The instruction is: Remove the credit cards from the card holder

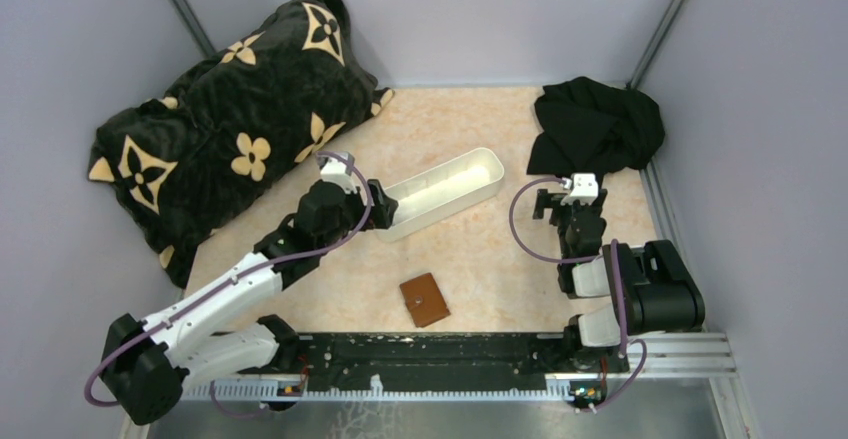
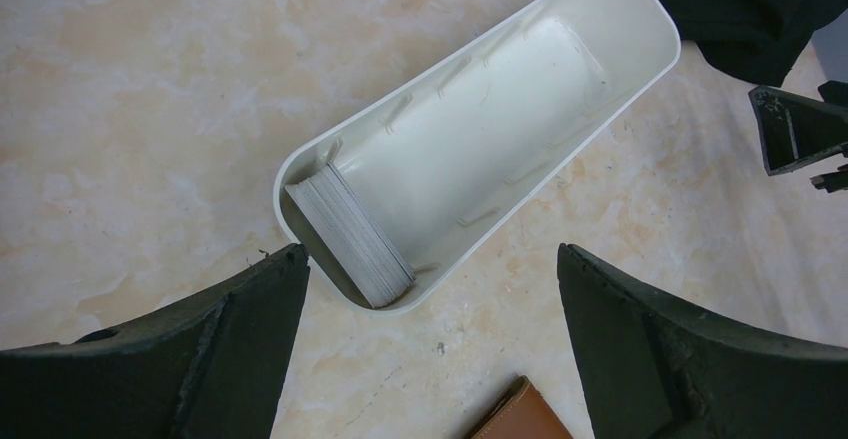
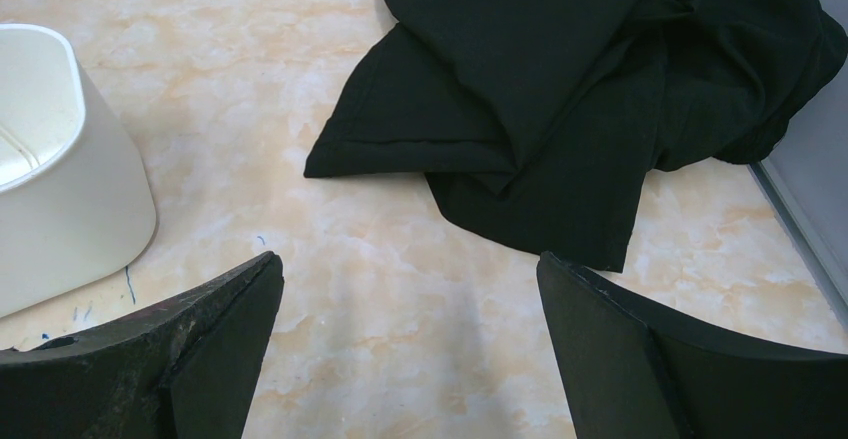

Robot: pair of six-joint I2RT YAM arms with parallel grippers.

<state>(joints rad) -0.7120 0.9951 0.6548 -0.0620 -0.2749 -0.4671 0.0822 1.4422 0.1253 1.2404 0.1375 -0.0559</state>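
Note:
The brown leather card holder lies folded shut on the marble tabletop near the front edge, between the two arms. Its corner shows at the bottom of the left wrist view. Any credit cards inside it are hidden. My left gripper hangs open over the near end of the white tray, its jaws wide apart and empty. My right gripper is open and empty over bare table, to the right of the tray.
A long white tray lies diagonally at mid-table, with a stack of thin grey cards on edge in its near end. A black cloth is bunched at the back right. A black flower-patterned cushion fills the back left.

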